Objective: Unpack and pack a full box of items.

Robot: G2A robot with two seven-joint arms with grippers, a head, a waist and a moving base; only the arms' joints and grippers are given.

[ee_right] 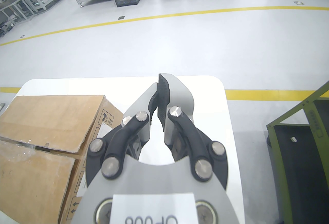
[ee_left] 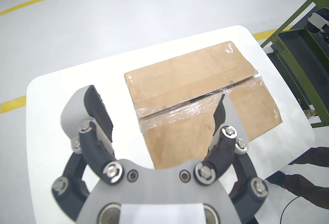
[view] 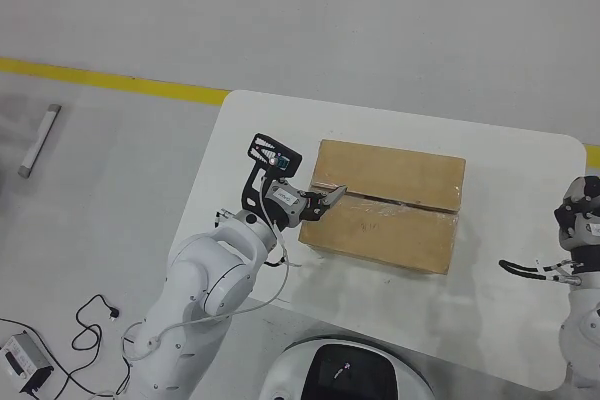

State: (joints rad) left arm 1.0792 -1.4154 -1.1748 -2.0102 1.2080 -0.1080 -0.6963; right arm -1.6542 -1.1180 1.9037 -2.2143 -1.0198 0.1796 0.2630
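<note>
Brown cardboard box [view: 390, 205] [ee_left: 180, 75] [ee_right: 38, 112]: rectangular, resting flat on the white round-cornered table [view: 500, 330] [ee_left: 77, 75] [ee_right: 205, 96], roughly mid-table and nearer its far edge.
Box closure: both top flaps are down. Wrinkled clear tape [ee_left: 180, 109] runs along the centre seam, and a narrow dark gap shows between the flaps.
Left gripper [view: 330, 195] [ee_left: 156, 93]: positioned at the box's left end, in line with the seam. Jaws are spread wide and hold nothing. One fingertip [ee_left: 223, 99] lies over the taped seam, the other [ee_left: 93, 99] over bare table just beside the box end. Contact with the tape cannot be confirmed.
Right gripper [view: 510, 266] [ee_right: 160, 81]: above the table's right portion, beside the box's right end and apart from it. Jaws are pressed together, pads meeting, nothing between them.
Surroundings: a yellow floor line [view: 100, 78] [ee_right: 180, 14] runs beyond the table. An olive-green metal cart [ee_left: 298, 55] [ee_right: 295, 132] stands off the table's right side. A grey tube [view: 38, 140] lies on the floor to the left.
</note>
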